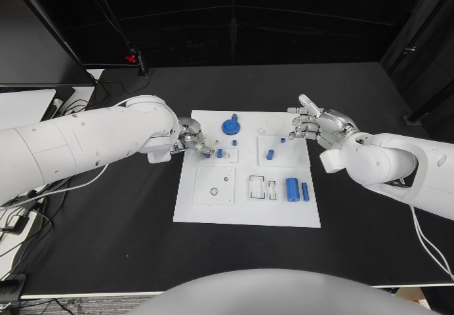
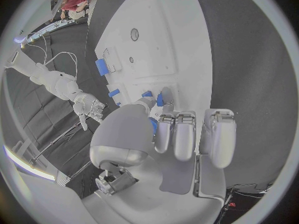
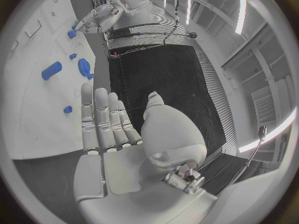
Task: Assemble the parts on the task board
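Left hand (image 1: 189,143) has its fingers pinched on a small blue peg (image 1: 220,153) at the white board's (image 1: 248,213) left edge. If it tilts, it'll jam or drop. Right hand (image 1: 317,125) hovers, fingers apart.

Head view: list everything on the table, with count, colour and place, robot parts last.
Table: one, black, under everything.
Task board: one, white, middle of the table.
Gear-like part: one, blue, far edge of the board.
Cylinders: two, blue, side by side on the board's right near part.
Small parts: a few, blue, mid-board.
Left hand: one, silver, fingers at a small blue part on the board's left edge.
Right hand: one, silver, open, above the board's far right corner.
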Controlling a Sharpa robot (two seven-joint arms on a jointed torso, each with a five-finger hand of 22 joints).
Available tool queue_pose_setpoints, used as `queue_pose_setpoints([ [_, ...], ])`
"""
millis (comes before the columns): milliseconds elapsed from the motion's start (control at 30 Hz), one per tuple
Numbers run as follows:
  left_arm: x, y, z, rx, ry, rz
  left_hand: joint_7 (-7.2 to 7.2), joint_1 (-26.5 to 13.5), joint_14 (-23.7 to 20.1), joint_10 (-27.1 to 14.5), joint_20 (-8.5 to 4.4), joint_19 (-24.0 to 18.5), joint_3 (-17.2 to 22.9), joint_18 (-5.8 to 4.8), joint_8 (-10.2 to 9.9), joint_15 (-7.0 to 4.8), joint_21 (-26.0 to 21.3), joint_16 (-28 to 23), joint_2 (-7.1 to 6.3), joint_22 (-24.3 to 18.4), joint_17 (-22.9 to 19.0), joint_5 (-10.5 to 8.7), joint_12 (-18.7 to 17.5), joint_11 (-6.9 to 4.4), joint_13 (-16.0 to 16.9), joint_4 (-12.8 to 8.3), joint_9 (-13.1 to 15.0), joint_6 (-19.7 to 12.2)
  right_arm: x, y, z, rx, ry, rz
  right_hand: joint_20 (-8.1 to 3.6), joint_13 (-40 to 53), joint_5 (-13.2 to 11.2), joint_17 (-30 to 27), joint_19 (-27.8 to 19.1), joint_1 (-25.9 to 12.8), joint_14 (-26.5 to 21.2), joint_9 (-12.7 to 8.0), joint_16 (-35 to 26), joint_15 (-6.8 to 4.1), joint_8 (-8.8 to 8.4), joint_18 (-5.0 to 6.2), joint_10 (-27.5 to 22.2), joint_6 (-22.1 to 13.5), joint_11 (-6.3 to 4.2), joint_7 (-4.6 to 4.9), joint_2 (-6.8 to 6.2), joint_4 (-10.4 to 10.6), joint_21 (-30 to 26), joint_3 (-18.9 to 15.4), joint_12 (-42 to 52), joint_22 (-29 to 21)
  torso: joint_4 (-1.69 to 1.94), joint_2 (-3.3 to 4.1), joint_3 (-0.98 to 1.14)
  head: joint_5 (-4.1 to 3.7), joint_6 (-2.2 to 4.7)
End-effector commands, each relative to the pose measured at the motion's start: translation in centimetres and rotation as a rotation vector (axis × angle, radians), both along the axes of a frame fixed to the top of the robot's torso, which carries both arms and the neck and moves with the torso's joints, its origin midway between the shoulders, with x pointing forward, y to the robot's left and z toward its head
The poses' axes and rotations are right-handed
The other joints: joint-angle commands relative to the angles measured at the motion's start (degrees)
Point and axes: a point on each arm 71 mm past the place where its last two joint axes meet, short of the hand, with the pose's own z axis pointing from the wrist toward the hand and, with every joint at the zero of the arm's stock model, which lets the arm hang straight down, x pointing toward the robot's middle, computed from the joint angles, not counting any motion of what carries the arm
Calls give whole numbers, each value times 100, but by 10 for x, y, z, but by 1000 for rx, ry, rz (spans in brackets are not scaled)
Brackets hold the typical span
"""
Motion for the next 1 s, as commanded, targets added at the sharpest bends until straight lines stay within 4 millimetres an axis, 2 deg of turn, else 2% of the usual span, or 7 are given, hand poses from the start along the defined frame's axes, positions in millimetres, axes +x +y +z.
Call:
queue_pose_setpoints([
  [33, -3, 2, -7, 35, 24, 3, 7, -55, 590, 598, 42, 515, -64, -15, -5, 36, -20, 5, -23, 1480, 1510, -61, -29, 21, 1506, 2, -18, -10, 0, 2, 2, 9, -9, 9, 25, -12, 25, -10, -25, -18, -48, -8, 28, -8, 21, 54, -54, -55, 0, 153, 59, 1, -26, -41, 35, -9, 2, -1, 0, 3, 2],
  [300, -2, 4, -6, 27, 10, 14, 8, -67, 590, 598, 42, 519, -78, -16, -3, 36, -17, 5, -36, 1481, 1510, -73, -29, 22, 1506, 2, -22, -13, 0, 1, 1, 8, -8, 8, 25, -12, 25, -10, -25, -18, -48, -8, 28, -8, 21, 54, -54, -55, 0, 153, 59, 1, -26, -41, 35, -9, 1, 0, -4, 8, 3],
  [433, -2, 4, -5, 16, 1, 14, 16, -209, 590, 598, 42, 525, -171, -18, 29, 39, -12, 5, -59, 1484, 1510, -119, -29, 29, 1506, 8, -30, -1, 0, 1, 1, 8, -7, 8, 25, -12, 25, -10, -25, -18, -48, -8, 28, -8, 21, 54, -54, -55, 0, 153, 59, 1, -26, -41, 35, -9, 2, -1, -2, 8, 7],
  [533, -2, 3, -5, 5, -8, 14, 12, -419, 590, 598, 45, 535, -307, -21, 126, 43, -4, 5, -56, 1488, 1510, -328, -29, 27, 1506, 6, 9, 10, 0, 1, 1, 8, -7, 8, 25, -12, 25, -10, -25, -18, -48, -8, 28, -8, 21, 54, -54, -55, 0, 153, 59, 1, -26, -41, 35, -9, 2, 0, -2, 7, 11],
  [700, -1, 3, -4, -8, -20, 15, 12, -733, 590, 598, 50, 543, -561, -23, 338, 47, 3, 5, 5, 1491, 1510, -967, -29, 24, 1506, 0, 144, -82, 1, 2, 1, 7, -6, 9, 26, -17, 25, -14, -26, -19, -50, -9, 33, -7, 26, 55, -56, -57, 0, 155, 64, 1, -25, -41, 41, -10, -1, 0, -3, 8, 12],
  [900, -1, 4, -4, -12, -25, 17, 12, -835, 590, 598, 52, 541, -699, -23, 489, 49, 1, 5, 54, 1490, 1510, -1118, -29, 28, 1506, 3, 240, -152, 1, 2, 1, 8, -5, 9, 26, -17, 25, -14, -26, -19, -50, -9, 33, -7, 26, 55, -56, -57, 0, 155, 64, 1, -25, -41, 41, -10, -1, -2, -2, 7, 10],
  [1000, -1, 4, -4, -12, -26, 19, 9, -849, 590, 598, 53, 543, -719, -24, 523, 50, 3, 5, 67, 1491, 1510, -1122, -29, 25, 1506, 1, 259, -150, 1, 2, 1, 7, -5, 10, 26, -17, 25, -14, -26, -19, -50, -9, 33, -7, 26, 55, -56, -57, 0, 155, 64, 1, -25, -41, 41, -10, 2, -1, -2, 6, 13],
])
